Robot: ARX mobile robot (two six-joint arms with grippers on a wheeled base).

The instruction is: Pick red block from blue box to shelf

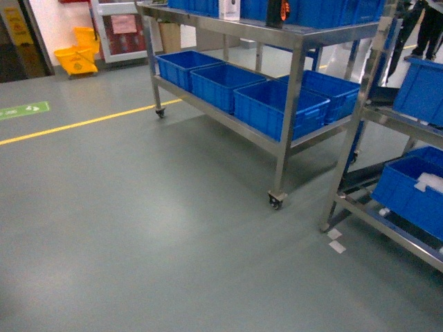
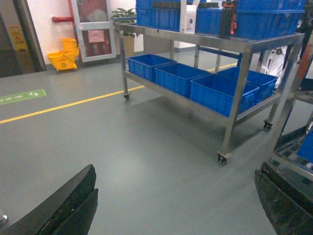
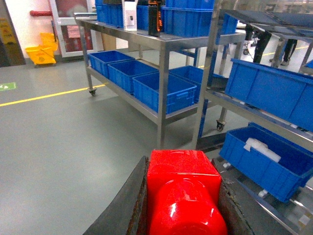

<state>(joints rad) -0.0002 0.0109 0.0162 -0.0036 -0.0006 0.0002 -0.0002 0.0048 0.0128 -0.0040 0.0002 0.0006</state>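
Note:
The red block point(image 3: 183, 196) fills the bottom of the right wrist view, glossy, with its round stud facing the camera. My right gripper point(image 3: 182, 169) is shut on it, one dark finger pressed on each side. My left gripper point(image 2: 175, 170) is open and empty above the grey floor. Ahead stands the shelf point(image 1: 296, 83), a steel rack on casters; it also shows as the shelf point(image 2: 239, 73) and the shelf point(image 3: 164, 73) in the wrist views. Blue boxes are in view. Neither gripper shows in the head view.
Blue crates point(image 1: 280, 107) fill the rack's lower tier, and more stand on top. A second steel rack point(image 1: 356, 124) with blue crates point(image 1: 412, 190) stands at the right. A yellow mop bucket point(image 1: 77, 59) sits far left. A yellow line point(image 1: 83, 123) crosses the floor.

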